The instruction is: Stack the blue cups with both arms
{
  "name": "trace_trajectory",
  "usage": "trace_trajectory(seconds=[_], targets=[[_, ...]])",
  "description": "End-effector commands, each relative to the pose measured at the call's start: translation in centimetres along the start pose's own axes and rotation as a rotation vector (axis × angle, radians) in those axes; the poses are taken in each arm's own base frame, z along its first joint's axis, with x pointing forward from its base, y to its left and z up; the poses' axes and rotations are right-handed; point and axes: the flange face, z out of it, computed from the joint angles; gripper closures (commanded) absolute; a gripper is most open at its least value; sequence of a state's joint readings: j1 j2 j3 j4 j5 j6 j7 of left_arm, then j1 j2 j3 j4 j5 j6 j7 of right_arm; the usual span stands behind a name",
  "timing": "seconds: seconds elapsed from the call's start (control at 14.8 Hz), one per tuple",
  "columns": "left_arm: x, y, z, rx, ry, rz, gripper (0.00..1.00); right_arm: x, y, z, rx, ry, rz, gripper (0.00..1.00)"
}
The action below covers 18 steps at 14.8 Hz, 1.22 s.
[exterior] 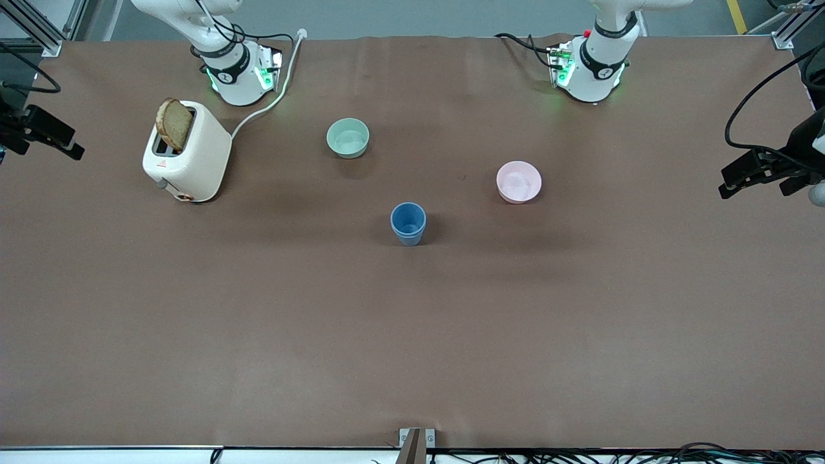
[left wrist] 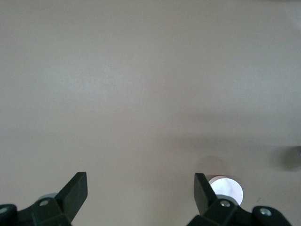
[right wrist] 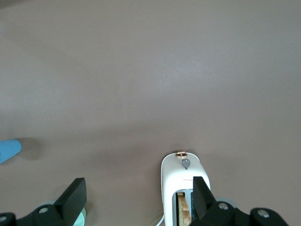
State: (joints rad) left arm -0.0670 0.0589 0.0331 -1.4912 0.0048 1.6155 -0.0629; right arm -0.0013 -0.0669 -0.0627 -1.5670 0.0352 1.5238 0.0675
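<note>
One blue cup (exterior: 408, 223) stands upright in the middle of the table; I cannot tell whether a second cup sits inside it. Its edge also shows in the right wrist view (right wrist: 8, 149). My left gripper (left wrist: 141, 181) is open and empty, held high over bare table at the left arm's end (exterior: 741, 177). My right gripper (right wrist: 139, 184) is open and empty, high over the toaster area at the right arm's end (exterior: 61, 143). Both are far from the cup.
A white toaster (exterior: 190, 154) with a bread slice (exterior: 174, 124) stands near the right arm's base, also in the right wrist view (right wrist: 181, 188). A mint-green bowl (exterior: 348, 138) and a pink bowl (exterior: 519, 182) sit farther from the front camera than the cup.
</note>
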Motion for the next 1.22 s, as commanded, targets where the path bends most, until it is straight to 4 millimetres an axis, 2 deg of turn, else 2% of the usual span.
trace_trajectory(seconds=[0.0, 0.14, 0.34, 0.47, 0.74, 0.88, 1.15], targets=[[-0.3, -0.5, -0.7, -0.022, 0.015, -0.009, 0.0, 1.4, 0.2, -0.7, -0.005, 0.02, -0.02, 0.0], [-0.4, -0.3, -0.7, -0.024, 0.015, -0.006, 0.0, 1.8, 0.1, -1.2, -0.006, 0.028, -0.022, 0.0], [-0.5, -0.1, -1.1, -0.04, 0.02, -0.005, 0.0, 1.4, -0.2, -0.8, -0.008, 0.0, -0.046, 0.0], [-0.5, -0.5, -1.0, -0.041, 0.018, -0.011, 0.0, 1.0, -0.4, 0.6, -0.014, -0.043, -0.073, 0.0], [-0.5, -0.6, -1.5, -0.038, 0.028, -0.012, 0.0, 1.1, 0.4, 0.1, -0.019, -0.032, -0.071, 0.0], [-0.5, -0.7, -1.5, -0.038, 0.028, -0.014, 0.0, 1.1, 0.5, -0.2, -0.021, -0.024, -0.146, 0.0], [-0.6, 0.0, -1.7, -0.036, 0.029, -0.003, 0.0, 1.1, 1.0, -0.2, -0.022, -0.026, -0.134, 0.0]])
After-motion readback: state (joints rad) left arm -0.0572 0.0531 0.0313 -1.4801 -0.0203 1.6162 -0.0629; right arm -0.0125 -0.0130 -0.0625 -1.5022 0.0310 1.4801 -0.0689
